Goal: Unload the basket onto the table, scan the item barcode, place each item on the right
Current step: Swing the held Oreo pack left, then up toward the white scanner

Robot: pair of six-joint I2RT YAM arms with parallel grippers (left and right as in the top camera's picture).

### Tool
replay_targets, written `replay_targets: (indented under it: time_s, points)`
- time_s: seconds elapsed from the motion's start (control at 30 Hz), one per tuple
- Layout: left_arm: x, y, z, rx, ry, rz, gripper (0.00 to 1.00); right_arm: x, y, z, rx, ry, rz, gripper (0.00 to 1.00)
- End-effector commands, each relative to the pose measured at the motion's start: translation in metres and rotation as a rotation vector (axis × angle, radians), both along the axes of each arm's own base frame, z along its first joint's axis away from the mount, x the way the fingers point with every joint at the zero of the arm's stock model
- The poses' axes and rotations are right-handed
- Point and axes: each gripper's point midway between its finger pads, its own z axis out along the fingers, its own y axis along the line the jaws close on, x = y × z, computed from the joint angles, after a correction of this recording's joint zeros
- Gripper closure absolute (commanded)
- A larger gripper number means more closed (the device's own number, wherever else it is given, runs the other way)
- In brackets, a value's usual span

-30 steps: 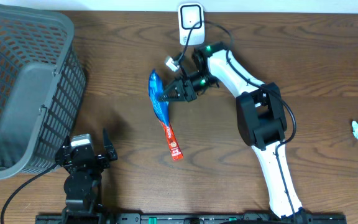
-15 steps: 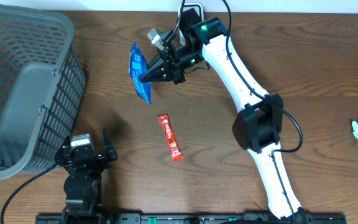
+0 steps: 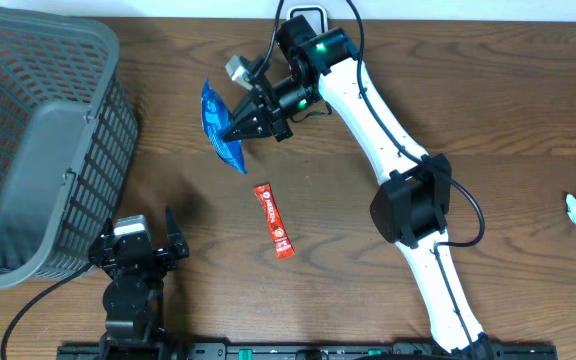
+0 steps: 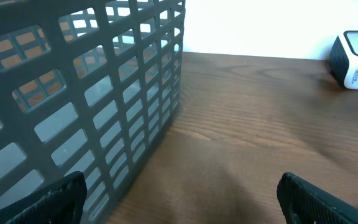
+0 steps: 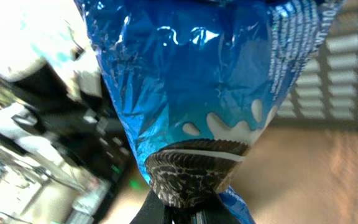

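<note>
While up over the wood bench (image 3: 488, 110) near the boxy white scanner (image 4: 355, 62), pinches a shiny, crinkly blue cookie bag (image 3: 215, 124) in the right hand (image 3: 236, 131), with the left hand (image 3: 138, 240) spread wide beside the gray grid basket (image 3: 118, 112).

Mock shop checkout: shopping basket (image 3: 113, 130) and barcode scanner (image 4: 355, 61) on wooden table (image 3: 528, 120).

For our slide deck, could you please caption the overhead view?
Right tool gripping a blue cookie packet near the white scanner; red sachet on table, left tool open by basket.
</note>
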Motion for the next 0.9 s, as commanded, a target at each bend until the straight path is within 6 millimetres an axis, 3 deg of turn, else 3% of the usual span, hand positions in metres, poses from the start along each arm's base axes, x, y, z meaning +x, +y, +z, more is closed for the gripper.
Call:
replay_targets:
  time_s: [0.0,0.07,0.17,0.23,0.53,0.7,0.87]
  points:
    - [0.0,0.002,-0.014,0.019,0.035,0.006,0.02,0.003,0.001,0.006,-0.038,-0.092,-0.013,0.99]
    - [0.0,0.002,-0.014,0.019,0.035,0.005,0.02,0.005,0.005,0.019,0.074,-0.151,0.008,0.99]
    - [0.0,0.002,-0.014,0.019,0.035,0.006,0.02,0.003,0.009,0.055,0.39,-0.324,0.076,0.99]
    - [0.0,0.002,-0.014,0.019,0.035,0.006,0.02,0.006,0.017,0.061,0.454,-0.443,0.099,0.99]
    - [0.0,0.002,-0.014,0.019,0.035,0.006,0.02,-0.015,0.064,0.102,0.624,-0.669,0.212,0.98]
    - [0.0,0.002,-0.014,0.019,0.035,0.006,0.02,-0.02,0.066,0.135,0.667,-0.73,0.225,0.99]
    - [0.0,0.002,-0.014,0.019,0.035,0.005,0.02,-0.017,0.058,0.152,0.62,-0.662,0.203,0.99]
